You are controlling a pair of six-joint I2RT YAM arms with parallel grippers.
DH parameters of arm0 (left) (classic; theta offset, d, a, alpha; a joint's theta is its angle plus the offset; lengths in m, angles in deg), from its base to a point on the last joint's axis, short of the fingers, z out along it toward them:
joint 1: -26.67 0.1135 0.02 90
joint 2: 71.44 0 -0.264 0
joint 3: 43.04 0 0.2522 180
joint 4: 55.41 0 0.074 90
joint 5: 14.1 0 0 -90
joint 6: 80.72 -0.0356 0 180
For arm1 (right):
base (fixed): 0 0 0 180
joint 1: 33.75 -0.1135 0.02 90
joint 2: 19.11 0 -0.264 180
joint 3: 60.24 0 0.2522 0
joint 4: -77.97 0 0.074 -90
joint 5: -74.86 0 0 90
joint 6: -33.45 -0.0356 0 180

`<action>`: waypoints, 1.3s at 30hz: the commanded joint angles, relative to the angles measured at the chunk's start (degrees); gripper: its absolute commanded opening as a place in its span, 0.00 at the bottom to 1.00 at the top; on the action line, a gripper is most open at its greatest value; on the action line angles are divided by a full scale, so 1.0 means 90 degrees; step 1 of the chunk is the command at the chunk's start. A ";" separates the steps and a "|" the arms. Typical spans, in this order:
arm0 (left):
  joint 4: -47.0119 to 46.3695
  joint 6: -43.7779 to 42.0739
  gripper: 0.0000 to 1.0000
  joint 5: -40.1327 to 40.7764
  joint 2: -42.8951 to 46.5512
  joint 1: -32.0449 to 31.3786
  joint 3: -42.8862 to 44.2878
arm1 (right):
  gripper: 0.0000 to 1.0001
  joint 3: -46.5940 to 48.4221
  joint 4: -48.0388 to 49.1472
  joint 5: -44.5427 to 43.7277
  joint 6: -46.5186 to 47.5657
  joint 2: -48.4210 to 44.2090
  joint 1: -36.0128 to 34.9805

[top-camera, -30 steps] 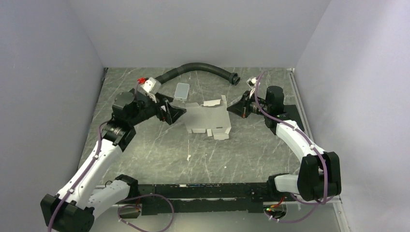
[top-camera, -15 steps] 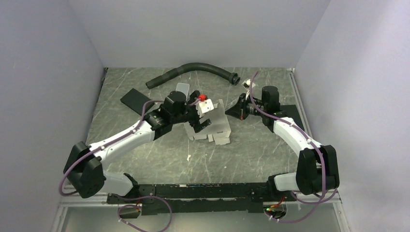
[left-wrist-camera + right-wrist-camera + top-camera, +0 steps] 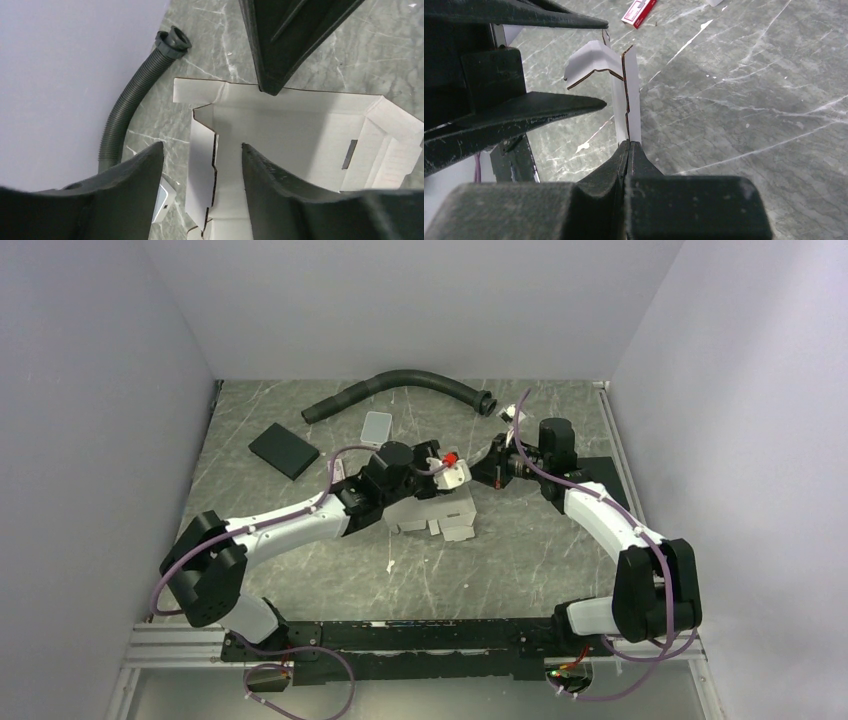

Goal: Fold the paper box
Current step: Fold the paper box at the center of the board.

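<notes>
Left claw (image 3: 202, 147) swung over paper box (image 3: 280, 135), open astride flap (image 3: 202, 175); right claw (image 3: 629, 145) clamps paper box. Close squarely along the fold.

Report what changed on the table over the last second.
The left gripper swung rightward from the table's left side, uncovering the black pad. It now straddles an upright flap of the paper box, jaws open. The right gripper stayed shut on the box's right-hand edge. The hose and grey tile did not move.
</notes>
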 commanded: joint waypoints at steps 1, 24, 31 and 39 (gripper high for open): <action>-0.0538 -0.0450 0.55 0.0725 -0.0052 -0.0158 0.0049 | 0.00 0.0331 0.0049 -0.0085 0.0099 0.0020 -0.0054; 0.0290 -0.0411 0.00 0.0730 -0.0127 -0.0322 0.0400 | 0.45 0.0457 0.0285 0.0533 -0.0071 -0.0078 0.0195; 0.0438 -0.0273 0.00 0.0490 -0.0036 -0.0320 0.0445 | 0.58 0.0893 0.0503 0.0706 -0.0544 0.0121 0.0274; 0.0554 -0.0155 0.00 0.0376 0.0149 -0.0323 0.0412 | 0.52 0.1471 0.0039 0.0792 -0.0248 0.0798 -0.0074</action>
